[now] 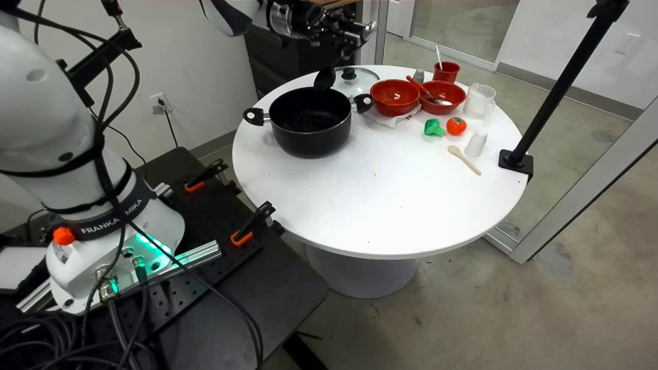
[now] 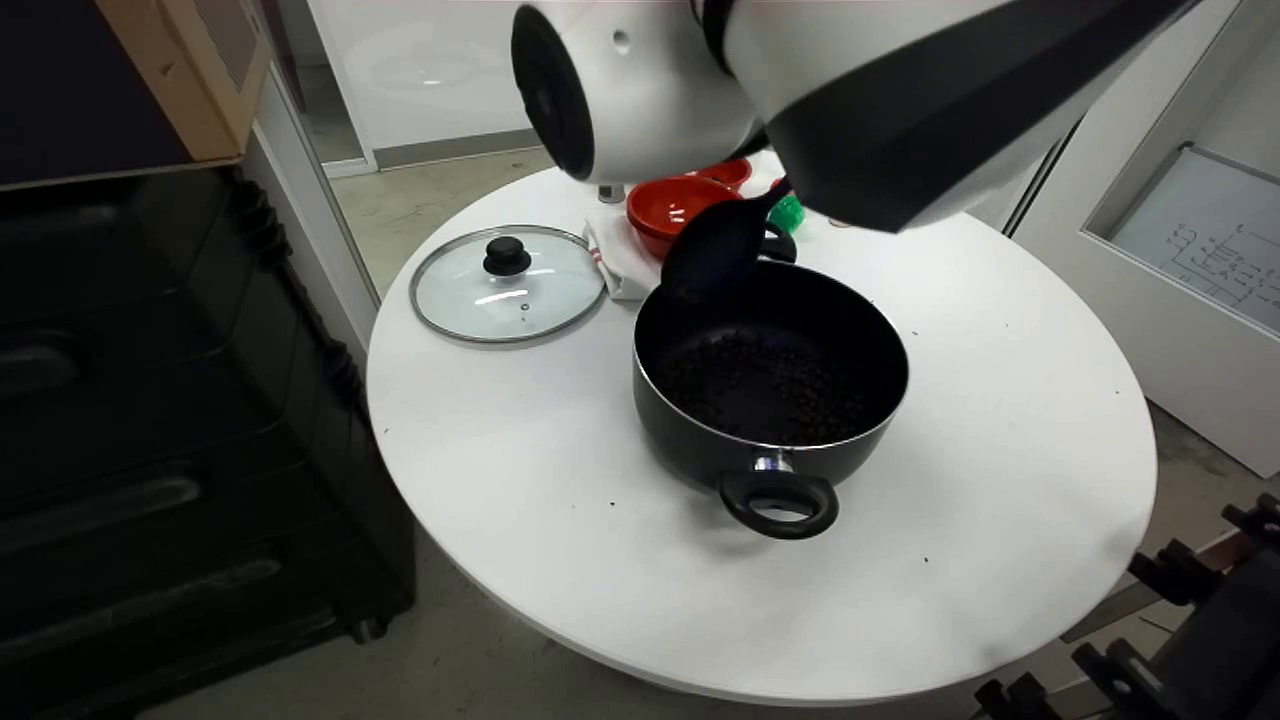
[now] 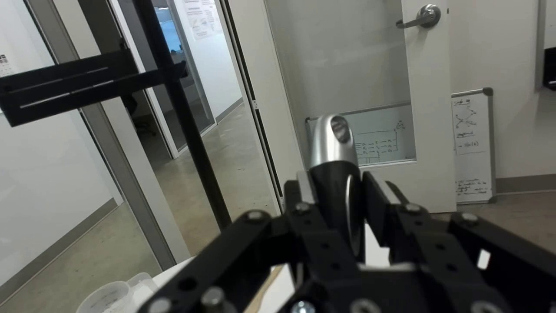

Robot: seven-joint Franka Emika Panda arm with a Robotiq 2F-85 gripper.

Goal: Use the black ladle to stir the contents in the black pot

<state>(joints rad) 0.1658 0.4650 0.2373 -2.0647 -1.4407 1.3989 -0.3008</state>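
So I'd call this maybe half done. My claw (image 3: 338, 188) is clamped on the handle of the black ladle (image 2: 712, 250), silver end poking out past my grip in the wrist view, so the grabbing part's sorted. The lid (image 2: 490, 290) is off too, lying on the table (image 2: 480, 440) beside the black pot (image 1: 311, 144). The ladle's scoop hangs at the pot's rim on the lid's side, tipped downward; can't tell if its tip is just inside or above the edge. Either way it looks clear of the little dark bits (image 2: 795, 400) across the bottom, seen in an exterior view, so my guess is nothing's getting stirred right now. What's left, I reckon: scoop over the middle, down into the bits, then round and round without shoving the pot.
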